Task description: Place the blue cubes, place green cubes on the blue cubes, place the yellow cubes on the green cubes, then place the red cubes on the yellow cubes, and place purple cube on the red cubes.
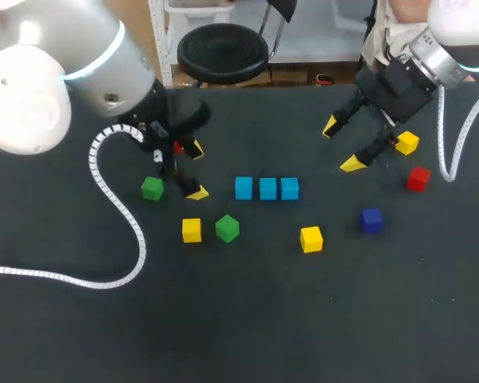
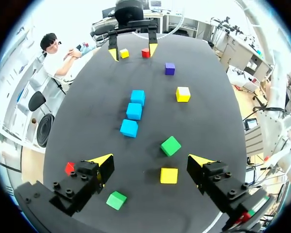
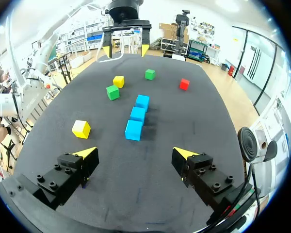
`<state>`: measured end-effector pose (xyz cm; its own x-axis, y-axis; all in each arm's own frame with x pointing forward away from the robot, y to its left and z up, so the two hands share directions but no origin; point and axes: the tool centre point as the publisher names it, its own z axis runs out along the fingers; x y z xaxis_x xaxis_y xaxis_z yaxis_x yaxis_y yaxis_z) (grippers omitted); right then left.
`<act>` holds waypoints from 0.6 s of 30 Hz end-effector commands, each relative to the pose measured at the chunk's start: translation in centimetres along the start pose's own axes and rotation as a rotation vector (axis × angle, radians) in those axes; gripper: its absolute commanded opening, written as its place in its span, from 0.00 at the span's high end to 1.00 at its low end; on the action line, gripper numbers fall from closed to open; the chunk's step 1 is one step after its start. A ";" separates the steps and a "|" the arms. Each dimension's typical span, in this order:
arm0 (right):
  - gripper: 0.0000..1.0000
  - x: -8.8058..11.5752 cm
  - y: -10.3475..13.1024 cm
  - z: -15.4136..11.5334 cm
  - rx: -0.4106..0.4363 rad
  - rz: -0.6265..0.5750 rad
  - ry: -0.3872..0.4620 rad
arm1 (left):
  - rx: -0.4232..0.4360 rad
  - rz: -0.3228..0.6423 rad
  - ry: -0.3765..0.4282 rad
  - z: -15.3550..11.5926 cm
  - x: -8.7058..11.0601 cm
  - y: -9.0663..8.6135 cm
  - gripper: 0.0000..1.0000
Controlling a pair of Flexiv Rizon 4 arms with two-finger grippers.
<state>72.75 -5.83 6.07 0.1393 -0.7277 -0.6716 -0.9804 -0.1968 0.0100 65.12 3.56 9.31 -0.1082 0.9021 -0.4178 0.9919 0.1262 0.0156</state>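
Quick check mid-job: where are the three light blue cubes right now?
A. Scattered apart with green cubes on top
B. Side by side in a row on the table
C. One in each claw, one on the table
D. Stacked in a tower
B: the blue cubes lie side by side in one row on the table with nothing on them, and the left claw and right claw are open and empty.

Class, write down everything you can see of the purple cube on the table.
The purple cube is a small, plain block of one deep violet-blue colour, matte-looking, with crisp edges. It sits flat on the black table, one face up. Nothing touches it. It stands alone, with a yellow cube on one side and a red cube on the other, both apart from it. The open right gripper is clear of it and does not hold it.
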 end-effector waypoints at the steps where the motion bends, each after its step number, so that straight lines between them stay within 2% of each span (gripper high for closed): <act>1: 0.00 0.0 0.0 0.0 0.001 -0.001 -0.001 | -0.002 0.007 -0.008 -0.6 0.2 0.5 0.00; 7: 0.00 0.0 0.0 0.0 0.001 -0.001 -0.001 | -0.010 0.015 -0.016 -0.7 0.0 1.4 0.00; 18: 0.00 0.0 0.0 0.0 0.001 -0.001 -0.001 | -0.003 0.032 -0.034 -0.7 -0.6 1.5 0.00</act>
<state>72.75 -5.83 6.07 0.1392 -0.7277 -0.6716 -0.9804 -0.1968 0.0100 66.46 3.48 10.21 -0.0756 0.8910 -0.4477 0.9942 0.1018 0.0347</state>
